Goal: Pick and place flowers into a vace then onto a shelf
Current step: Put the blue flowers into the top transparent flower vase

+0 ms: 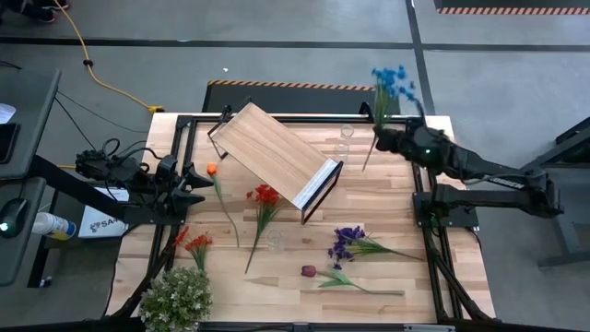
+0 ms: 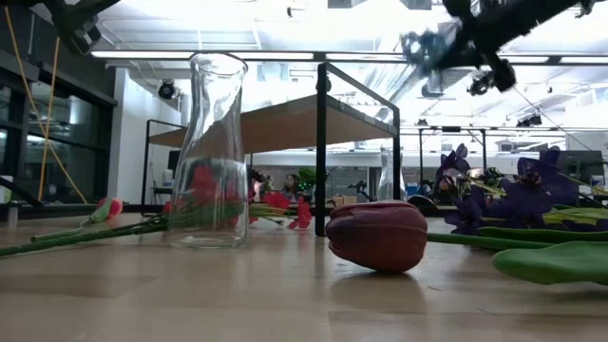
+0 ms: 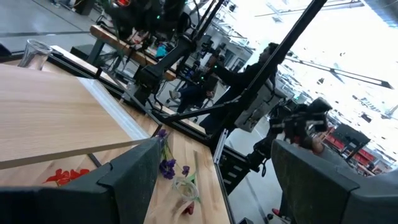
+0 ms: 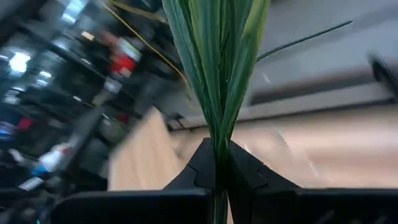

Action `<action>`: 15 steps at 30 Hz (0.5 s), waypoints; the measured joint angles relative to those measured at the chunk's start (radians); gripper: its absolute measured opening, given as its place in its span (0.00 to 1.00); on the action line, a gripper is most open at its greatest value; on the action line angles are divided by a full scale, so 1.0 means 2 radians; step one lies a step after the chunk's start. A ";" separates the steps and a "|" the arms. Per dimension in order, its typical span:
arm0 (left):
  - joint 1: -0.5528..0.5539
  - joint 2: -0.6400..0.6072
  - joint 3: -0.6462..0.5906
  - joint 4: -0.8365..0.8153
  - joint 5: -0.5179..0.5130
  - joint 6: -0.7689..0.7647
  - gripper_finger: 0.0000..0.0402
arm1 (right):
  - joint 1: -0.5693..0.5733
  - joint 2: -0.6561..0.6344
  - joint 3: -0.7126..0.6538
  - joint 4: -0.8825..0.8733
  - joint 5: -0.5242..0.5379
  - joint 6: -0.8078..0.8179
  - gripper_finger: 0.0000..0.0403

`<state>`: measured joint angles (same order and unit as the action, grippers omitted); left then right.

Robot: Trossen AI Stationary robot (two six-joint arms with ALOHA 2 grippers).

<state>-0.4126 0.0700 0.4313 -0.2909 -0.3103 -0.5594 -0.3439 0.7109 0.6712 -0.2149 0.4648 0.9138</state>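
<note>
Grey concrete floor [image 1: 304, 65] surrounds the light plank table [image 1: 387, 290]. A yellow cable [image 1: 101, 81] snakes across it, past a black-and-orange hazard stripe [image 1: 286, 85]. Bright ceiling strip lights [image 2: 285, 55] overhead; dark-framed windows [image 2: 24, 142] at one side.

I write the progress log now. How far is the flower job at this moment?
Early stage. Done: nothing yet; the front vase is empty, and the second vase seems so too. In hand: the right end effector is shut on the blue flower, lifted near the second vase. Left: red, purple, maroon and orange flowers lie on the table; the shelf is bare. The left end effector waits open.
</note>
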 joint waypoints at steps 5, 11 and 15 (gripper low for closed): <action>0.000 0.000 0.000 0.000 0.000 0.000 0.84 | -0.003 0.006 0.000 0.120 0.003 -0.098 0.02; 0.000 0.000 0.000 0.000 0.000 0.000 0.84 | -0.003 0.032 0.001 0.216 0.022 -0.191 0.02; 0.000 0.000 0.000 0.000 0.000 0.000 0.84 | -0.003 0.063 0.001 0.258 0.052 -0.250 0.02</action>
<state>-0.4126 0.0700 0.4313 -0.2907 -0.3099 -0.5595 -0.3506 0.8378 0.6724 0.3005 0.5689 0.4138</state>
